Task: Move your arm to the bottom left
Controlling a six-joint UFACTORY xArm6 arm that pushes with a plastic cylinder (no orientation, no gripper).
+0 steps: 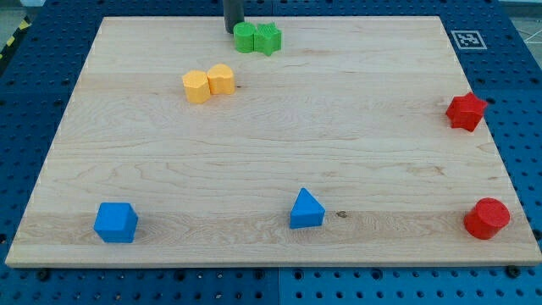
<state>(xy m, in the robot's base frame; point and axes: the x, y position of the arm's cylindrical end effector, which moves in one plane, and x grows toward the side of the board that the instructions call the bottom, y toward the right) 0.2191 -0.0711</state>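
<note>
Wooden board (279,127): my tip (232,30) touching green blocks (257,37).

Wooden board (279,161) with coloured blocks (207,83)

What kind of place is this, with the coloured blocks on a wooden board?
Probably a robotics lab bench. A wooden board lies on a blue perforated table, a printed marker tag sits at its corner, and my tip rests beside the green blocks.

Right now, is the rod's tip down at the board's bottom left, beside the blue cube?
No. My tip is at the view's top, touching the green blocks, far from the blue cube.
</note>
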